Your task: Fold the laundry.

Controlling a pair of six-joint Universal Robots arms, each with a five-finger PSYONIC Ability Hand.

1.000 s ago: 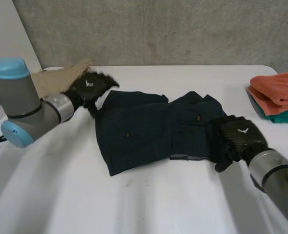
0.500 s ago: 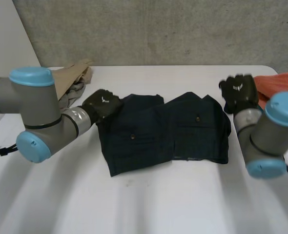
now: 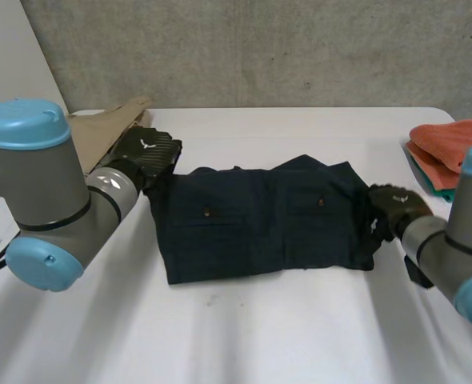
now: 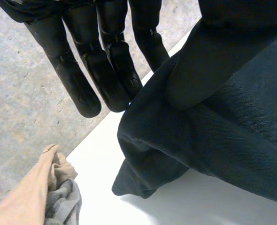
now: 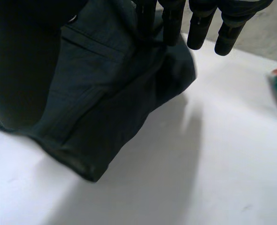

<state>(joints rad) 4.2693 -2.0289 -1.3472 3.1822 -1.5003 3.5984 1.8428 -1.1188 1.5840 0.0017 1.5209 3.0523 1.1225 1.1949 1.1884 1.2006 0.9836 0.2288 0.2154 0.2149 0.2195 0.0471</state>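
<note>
The dark blue shorts [image 3: 260, 220] lie mid-table, long axis running across from hand to hand. The left hand [image 3: 146, 152] sits at their far left corner. Its thumb [image 4: 209, 61] is on top and its straight fingers [image 4: 105, 75] behind, pinching the fold. The right hand [image 3: 396, 206] has the right end, cloth caught between thumb and extended fingers [image 5: 199, 28]. The next fold looks set to go end to end.
</note>
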